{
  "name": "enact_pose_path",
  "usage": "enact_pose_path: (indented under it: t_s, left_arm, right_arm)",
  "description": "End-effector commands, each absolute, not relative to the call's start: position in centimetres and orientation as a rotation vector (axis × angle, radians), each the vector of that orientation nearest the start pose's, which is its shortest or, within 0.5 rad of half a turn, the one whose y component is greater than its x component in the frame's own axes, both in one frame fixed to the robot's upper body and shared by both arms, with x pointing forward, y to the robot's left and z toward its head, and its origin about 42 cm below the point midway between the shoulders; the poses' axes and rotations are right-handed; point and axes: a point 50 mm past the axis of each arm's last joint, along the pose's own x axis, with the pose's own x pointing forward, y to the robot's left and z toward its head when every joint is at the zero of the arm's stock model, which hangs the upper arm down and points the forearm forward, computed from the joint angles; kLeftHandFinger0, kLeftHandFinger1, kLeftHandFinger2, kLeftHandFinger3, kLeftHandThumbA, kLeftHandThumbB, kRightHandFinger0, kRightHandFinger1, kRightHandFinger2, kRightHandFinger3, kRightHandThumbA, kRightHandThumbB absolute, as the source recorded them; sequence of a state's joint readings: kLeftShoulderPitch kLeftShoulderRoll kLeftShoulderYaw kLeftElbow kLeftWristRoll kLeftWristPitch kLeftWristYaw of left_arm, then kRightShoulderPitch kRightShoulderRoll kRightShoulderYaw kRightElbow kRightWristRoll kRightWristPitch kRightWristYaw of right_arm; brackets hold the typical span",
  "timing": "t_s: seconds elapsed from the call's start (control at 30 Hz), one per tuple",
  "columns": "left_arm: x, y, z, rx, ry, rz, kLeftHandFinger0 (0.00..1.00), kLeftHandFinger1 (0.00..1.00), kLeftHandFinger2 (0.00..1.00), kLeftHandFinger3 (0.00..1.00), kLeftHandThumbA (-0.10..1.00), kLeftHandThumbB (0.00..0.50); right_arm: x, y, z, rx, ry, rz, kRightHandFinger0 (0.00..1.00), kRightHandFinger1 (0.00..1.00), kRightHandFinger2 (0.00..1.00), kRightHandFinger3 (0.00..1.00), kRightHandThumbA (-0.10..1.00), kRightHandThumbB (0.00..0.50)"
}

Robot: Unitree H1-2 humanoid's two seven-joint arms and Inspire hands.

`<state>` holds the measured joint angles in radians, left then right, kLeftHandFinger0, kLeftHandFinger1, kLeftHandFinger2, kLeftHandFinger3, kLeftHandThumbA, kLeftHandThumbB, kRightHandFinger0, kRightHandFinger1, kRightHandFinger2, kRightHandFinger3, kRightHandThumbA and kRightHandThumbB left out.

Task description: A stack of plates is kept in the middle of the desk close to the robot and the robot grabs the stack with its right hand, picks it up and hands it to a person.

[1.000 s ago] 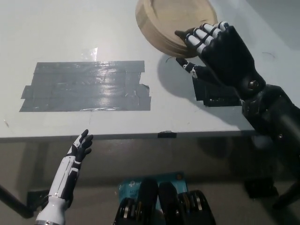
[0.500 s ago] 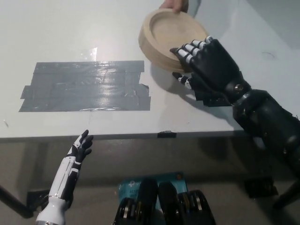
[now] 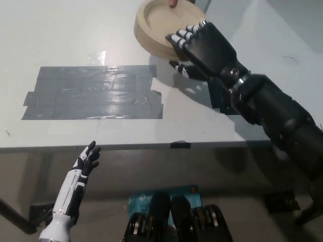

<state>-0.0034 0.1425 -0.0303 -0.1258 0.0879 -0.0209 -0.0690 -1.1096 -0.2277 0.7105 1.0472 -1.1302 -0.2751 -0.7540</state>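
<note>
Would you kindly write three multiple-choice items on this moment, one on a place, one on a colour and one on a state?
1. Where is the stack of plates?
A. the desk's near edge
B. top of the picture, far side of the desk
C. on the grey tape patch

2. What colour are the plates?
A. pale wood
B. blue
C. black

3. What is the right hand doing?
A. hanging open below the desk
B. gripping the stack's rim
C. lying flat on the tape

Key: 1 B, the stack shows at the top edge; 2 A, it looks light tan; 3 B, its fingers wrap the near rim, while the left hand rests below the desk edge.
</note>
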Motion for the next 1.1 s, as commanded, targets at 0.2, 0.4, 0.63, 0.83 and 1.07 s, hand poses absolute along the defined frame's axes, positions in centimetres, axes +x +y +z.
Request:
enact_pose_path:
  t_s: [0.2, 0.4, 0.63, 0.83, 1.07]
  left_arm:
    - [28.8, 24.2, 14.6, 0.25, -0.189, -0.128, 1.0, 1.0, 1.0, 1.0, 1.0, 0.0]
    - [28.9, 24.2, 14.6, 0.256, -0.189, -0.132, 1.0, 1.0, 1.0, 1.0, 1.0, 0.0]
    - [28.8, 24.2, 14.7, 0.271, -0.191, -0.126, 1.0, 1.0, 1.0, 1.0, 1.0, 0.0]
    - [28.9, 24.2, 14.6, 0.265, -0.2, -0.127, 1.0, 1.0, 1.0, 1.0, 1.0, 0.0]
    - [28.3, 24.2, 14.5, 0.252, -0.185, -0.131, 1.0, 1.0, 1.0, 1.0, 1.0, 0.0]
  right_arm:
    - [54.5, -11.8, 31.0, -1.536, -0.722, 0.277, 1.0, 1.0, 1.0, 1.0, 0.71, 0.5]
    - [52.6, -13.3, 32.8, -1.434, -0.731, 0.281, 1.0, 1.0, 1.0, 1.0, 0.85, 0.5]
    - [46.9, -16.1, 36.4, -1.301, -0.848, 0.261, 1.0, 1.0, 1.0, 1.0, 0.86, 0.5]
    - [39.3, -20.1, 38.8, -1.142, -1.002, 0.123, 1.0, 1.0, 1.0, 1.0, 0.85, 0.5]
    - [28.5, -23.2, 37.8, -0.906, -1.15, -0.063, 1.0, 1.0, 1.0, 1.0, 0.97, 0.453]
